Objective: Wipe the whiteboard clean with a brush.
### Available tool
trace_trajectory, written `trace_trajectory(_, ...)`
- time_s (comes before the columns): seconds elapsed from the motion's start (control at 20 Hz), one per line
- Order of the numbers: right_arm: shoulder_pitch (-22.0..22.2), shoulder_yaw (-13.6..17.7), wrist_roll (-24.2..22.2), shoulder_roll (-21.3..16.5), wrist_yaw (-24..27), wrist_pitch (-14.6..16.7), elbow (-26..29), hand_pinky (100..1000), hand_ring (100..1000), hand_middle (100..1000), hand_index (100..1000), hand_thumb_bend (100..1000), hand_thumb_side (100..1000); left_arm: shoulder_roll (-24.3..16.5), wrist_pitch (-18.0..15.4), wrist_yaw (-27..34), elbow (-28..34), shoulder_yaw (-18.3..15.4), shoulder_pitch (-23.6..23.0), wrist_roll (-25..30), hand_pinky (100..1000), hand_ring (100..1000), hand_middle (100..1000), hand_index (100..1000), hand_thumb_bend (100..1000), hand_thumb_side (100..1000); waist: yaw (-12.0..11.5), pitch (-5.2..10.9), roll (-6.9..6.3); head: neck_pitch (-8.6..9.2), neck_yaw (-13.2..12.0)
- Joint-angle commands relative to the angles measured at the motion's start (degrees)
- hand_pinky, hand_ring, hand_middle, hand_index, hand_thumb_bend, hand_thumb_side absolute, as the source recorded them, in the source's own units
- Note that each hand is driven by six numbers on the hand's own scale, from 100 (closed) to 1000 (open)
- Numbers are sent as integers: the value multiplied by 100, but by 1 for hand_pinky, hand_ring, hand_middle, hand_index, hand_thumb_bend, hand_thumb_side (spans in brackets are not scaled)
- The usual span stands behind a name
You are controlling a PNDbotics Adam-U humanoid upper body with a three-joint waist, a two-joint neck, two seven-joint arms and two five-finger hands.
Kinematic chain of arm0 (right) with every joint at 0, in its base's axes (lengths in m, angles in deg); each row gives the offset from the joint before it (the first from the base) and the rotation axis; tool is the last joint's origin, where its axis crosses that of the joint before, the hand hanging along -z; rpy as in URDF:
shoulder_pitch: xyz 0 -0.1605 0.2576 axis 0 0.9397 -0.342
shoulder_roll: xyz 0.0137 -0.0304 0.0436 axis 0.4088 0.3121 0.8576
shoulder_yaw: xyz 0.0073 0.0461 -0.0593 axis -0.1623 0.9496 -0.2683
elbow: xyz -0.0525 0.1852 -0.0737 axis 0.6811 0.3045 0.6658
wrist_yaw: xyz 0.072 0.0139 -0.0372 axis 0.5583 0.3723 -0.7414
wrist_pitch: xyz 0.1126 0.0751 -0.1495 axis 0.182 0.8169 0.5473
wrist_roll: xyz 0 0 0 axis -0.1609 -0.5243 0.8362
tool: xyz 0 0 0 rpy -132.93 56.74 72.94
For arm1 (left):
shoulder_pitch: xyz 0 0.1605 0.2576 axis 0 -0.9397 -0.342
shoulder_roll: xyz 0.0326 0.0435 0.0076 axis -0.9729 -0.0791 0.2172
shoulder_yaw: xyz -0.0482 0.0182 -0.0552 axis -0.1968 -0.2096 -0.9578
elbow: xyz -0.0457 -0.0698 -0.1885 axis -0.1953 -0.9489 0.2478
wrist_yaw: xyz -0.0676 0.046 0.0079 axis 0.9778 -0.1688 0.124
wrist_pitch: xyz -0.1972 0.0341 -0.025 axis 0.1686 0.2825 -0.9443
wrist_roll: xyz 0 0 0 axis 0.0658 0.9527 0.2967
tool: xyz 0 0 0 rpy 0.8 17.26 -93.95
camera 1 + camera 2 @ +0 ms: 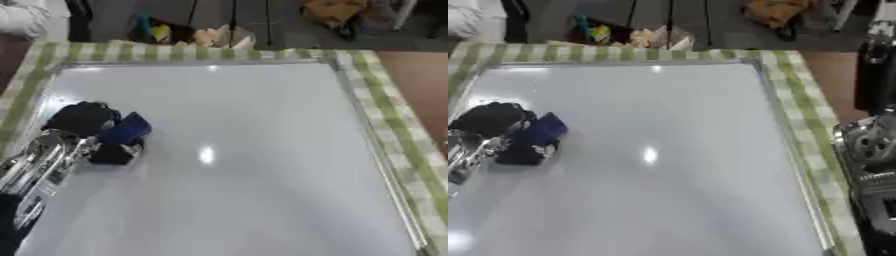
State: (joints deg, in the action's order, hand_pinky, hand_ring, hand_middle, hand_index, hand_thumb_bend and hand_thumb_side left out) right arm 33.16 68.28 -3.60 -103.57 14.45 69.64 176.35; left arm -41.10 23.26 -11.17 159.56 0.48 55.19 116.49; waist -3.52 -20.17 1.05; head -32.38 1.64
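Observation:
A large whiteboard (245,150) with a silver frame lies flat and fills most of both views; its surface looks blank and glossy. On its left part my left hand (83,120) is curled round a dark blue brush (124,131), which rests on the board with a black block under it. My left arm (39,165) comes in from the lower left. Of my right side only the silver and black arm (872,150) shows at the right edge of the right eye view, off the board; the hand itself is out of sight.
A green and white checked cloth (394,120) lies under the board and shows round its edges. Beyond the far edge the floor holds bags and colourful clutter (188,32). A bright light glare (206,155) sits mid-board.

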Motion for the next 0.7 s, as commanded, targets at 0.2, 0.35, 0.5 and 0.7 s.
trace_trajectory(0.2, -49, 11, -19, -61, 71, 3, 73, 809, 883, 717, 820, 100, 1000, 38, 114, 61, -459, -239, 230, -344, 100, 375, 441, 690, 136, 783, 20, 92, 7, 87, -33)
trace_trajectory(0.35, -49, 11, -20, -61, 74, 3, 73, 809, 883, 717, 820, 100, 1000, 63, 111, 96, -602, -247, 255, -483, 100, 375, 441, 690, 136, 783, 21, 92, 9, 87, -35)
trace_trajectory(0.5, -42, 13, -20, -65, 76, 0, 73, 810, 884, 717, 820, 100, 1000, 39, 182, 35, -776, -370, 266, -584, 100, 378, 443, 692, 138, 773, 21, 89, 17, 102, -40)
trace_trajectory(0.7, -46, 12, -24, -62, 82, 1, 73, 810, 884, 717, 820, 100, 1000, 124, 342, -187, -1268, -501, 319, -750, 100, 380, 445, 695, 138, 772, 32, 86, 18, 113, -49)
